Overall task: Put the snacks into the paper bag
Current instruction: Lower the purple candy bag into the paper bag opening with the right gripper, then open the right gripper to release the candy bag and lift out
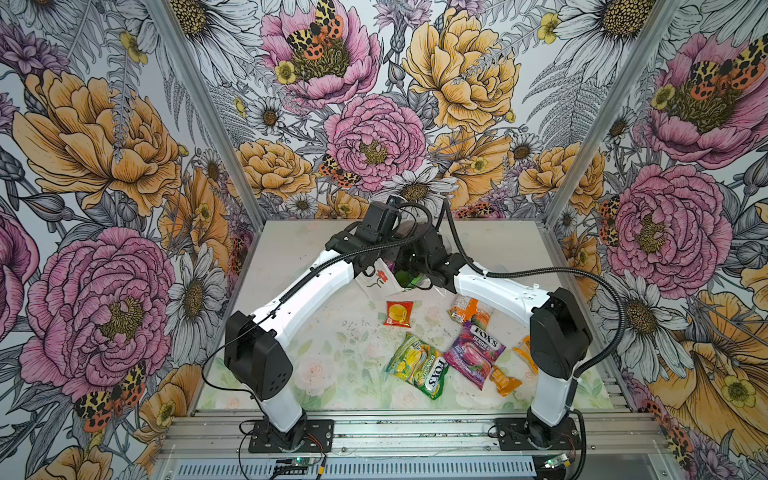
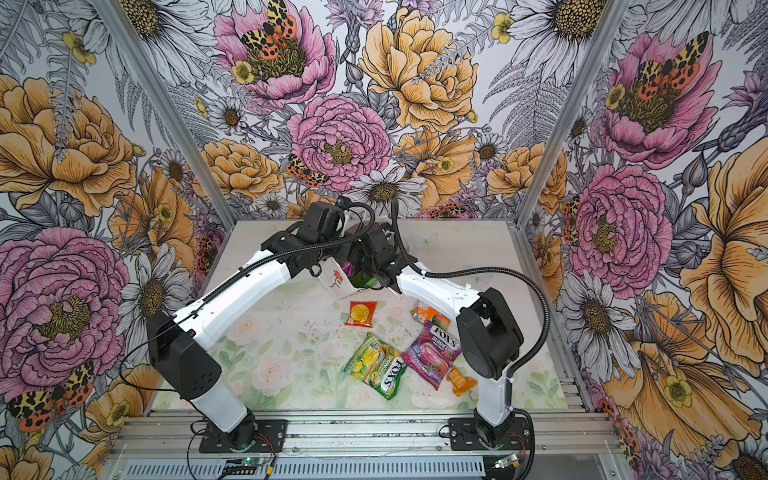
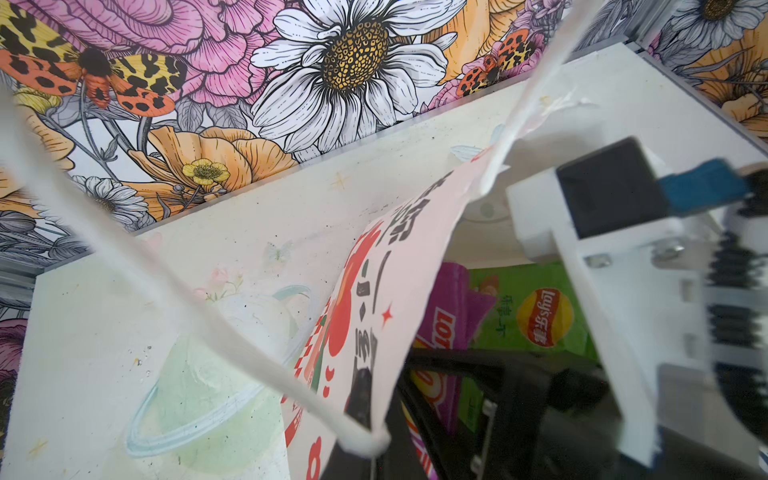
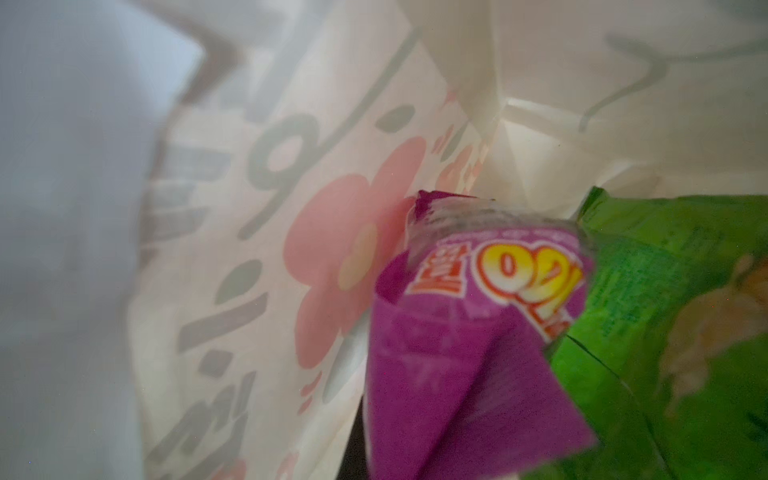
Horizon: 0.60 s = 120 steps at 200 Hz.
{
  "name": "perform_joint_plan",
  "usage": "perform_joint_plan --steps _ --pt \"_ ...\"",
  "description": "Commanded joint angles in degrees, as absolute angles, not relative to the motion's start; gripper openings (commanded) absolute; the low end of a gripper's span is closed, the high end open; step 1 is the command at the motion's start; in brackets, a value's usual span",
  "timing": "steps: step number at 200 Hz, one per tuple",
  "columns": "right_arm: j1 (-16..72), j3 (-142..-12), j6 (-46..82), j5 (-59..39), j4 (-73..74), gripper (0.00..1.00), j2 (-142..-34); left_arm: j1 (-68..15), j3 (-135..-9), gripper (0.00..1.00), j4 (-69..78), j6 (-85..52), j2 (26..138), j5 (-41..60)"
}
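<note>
Bolted to the near rail [image 1: 415, 432], both arms are leaning in and meeting at the paper bag [image 1: 376, 280].

Coming in from the bag's left, the left gripper [image 3: 386, 411] is pinching the bag's rim, jaws closed on the paper, and the bag is leaning on the table [image 1: 316, 332]. Inside the bag, the purple grape packet [image 4: 457, 332] and the big green packet [image 4: 665, 311] are already sitting. At the bag's mouth the right gripper [image 1: 411, 270] is holding its jaws closed; whether it is gripping a packet, I cannot tell. On the bag's near side, left to right, six snacks are lying outside it: the red sachet [image 1: 400, 313], the green-yellow FOX'S packet [image 1: 417, 365], the orange packet [image 1: 467, 309], the purple FOX'S packet [image 1: 473, 349], and two small orange wrappers [image 1: 505, 380] [image 1: 524, 353].
</note>
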State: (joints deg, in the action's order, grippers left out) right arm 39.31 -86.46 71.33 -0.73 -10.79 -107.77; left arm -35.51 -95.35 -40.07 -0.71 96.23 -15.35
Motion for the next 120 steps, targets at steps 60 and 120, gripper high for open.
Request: perform_joint_plan --steps 60,120 --pt "39.4 -88.5 72.3 0.0 -4.4 0.00 -108.8 -35.9 -96.9 0.00 -39.4 -1.3 96.6 -14.3" --pt "39.1 -91.6 70.4 2.0 -12.0 0.39 -107.5 -35.4 -96.9 0.00 -39.5 -1.6 97.3 -16.0"
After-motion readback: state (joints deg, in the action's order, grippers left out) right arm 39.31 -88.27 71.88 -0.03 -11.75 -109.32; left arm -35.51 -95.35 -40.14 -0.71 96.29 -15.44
